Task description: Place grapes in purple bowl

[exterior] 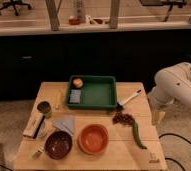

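A wooden table (104, 156) in a lab holds the grapes (123, 118), a dark lumpy bunch lying on the bare wood at about 5 o'clock from the green tray (105, 95) and just beside the upper end of a long green pepper (137, 135), which runs off toward 5 o'clock. The purple bowl (58, 145) sits near the front left, at roughly 8 o'clock from the grapes, with the orange bowl (94, 139) between the two and close beside it at 3 o'clock. The robot's white arm (176, 87) curves in from the right; its gripper (157, 118) hangs by the table's right edge, at 3 o'clock from the grapes and apart from them, and it is open. An orange fruit (77, 82) rests in the tray's far left corner. A tin can (44, 108) stands at 9 o'clock from the tray
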`<state>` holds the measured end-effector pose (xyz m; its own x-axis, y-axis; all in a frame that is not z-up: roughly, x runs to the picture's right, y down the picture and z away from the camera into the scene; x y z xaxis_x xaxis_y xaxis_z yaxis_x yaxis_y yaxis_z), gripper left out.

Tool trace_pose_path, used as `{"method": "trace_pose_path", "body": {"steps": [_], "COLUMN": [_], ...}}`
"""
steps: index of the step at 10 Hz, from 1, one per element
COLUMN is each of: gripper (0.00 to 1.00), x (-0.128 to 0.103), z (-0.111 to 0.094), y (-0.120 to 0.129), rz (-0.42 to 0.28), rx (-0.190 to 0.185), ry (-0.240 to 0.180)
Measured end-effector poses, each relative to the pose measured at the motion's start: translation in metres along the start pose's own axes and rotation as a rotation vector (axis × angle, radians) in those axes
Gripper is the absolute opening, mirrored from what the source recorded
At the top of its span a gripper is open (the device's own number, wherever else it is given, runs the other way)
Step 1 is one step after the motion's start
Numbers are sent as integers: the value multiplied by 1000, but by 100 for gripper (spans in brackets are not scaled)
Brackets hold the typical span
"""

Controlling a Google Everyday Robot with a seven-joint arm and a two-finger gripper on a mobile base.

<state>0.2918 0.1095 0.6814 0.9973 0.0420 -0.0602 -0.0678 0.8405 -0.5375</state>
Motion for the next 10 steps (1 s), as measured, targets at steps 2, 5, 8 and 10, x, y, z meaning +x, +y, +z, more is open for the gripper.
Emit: {"method": "trace_pose_path", "body": {"steps": [2, 5, 8, 10], "gripper": [80, 80, 80, 80], "x": [0, 0, -3, -12], "z": [0, 0, 5, 23], "y": [0, 0, 3, 8], "rz": [0, 0, -15, -51], "rx": [0, 0, -4, -8], "ry": [0, 0, -4, -14]}}
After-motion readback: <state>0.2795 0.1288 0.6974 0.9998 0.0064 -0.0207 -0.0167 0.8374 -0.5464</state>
